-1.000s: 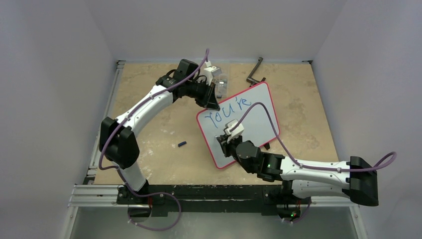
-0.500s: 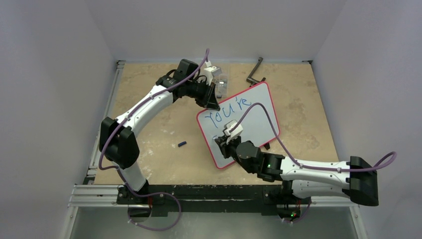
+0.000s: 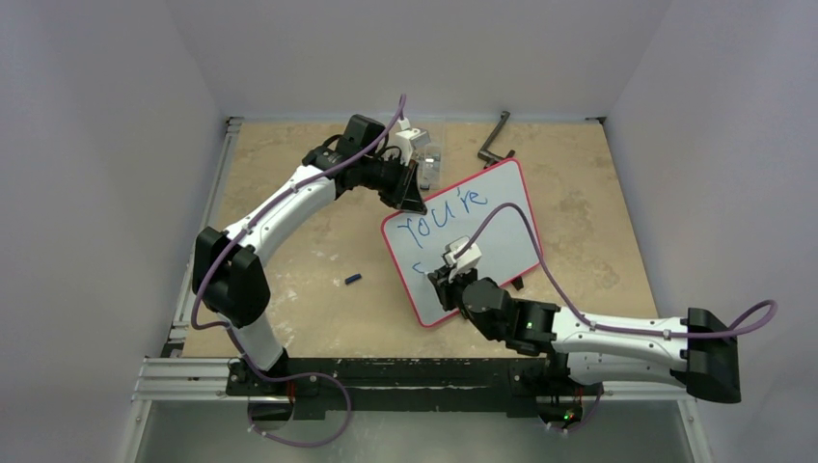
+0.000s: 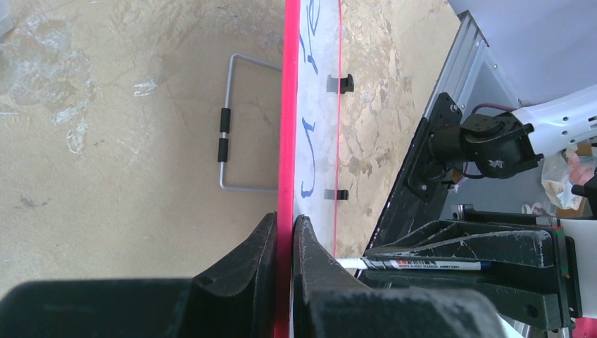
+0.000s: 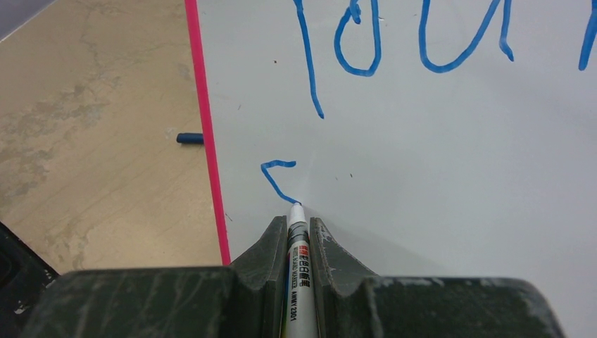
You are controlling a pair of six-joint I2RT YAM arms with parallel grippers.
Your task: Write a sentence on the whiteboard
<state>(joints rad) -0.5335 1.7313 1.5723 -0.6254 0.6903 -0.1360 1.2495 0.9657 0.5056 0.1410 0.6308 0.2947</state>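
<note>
From above, the right gripper (image 3: 439, 280) hides the near lower part of the whiteboard (image 3: 502, 207). The print on the marker (image 5: 298, 267) is small but partly readable. The sentence (image 3: 444, 214) reads "You're" in blue, with one hooked stroke (image 5: 278, 179) below it. The right gripper is clamped on the marker, tip touching the board. The left gripper (image 4: 284, 232) is closed on the board's red edge. The board stands tilted mid-table (image 3: 289, 251) — a beige, stone-patterned top. A blue cap (image 3: 353, 280) lies to its left, and pale walls surround it.

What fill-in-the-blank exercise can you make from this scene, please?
1. The right gripper holds a ____ to the whiteboard.
2. The left gripper is shut on the whiteboard's ____ frame.
3. The sentence is written in ____ ink.

Missing words: marker, red, blue.
</note>
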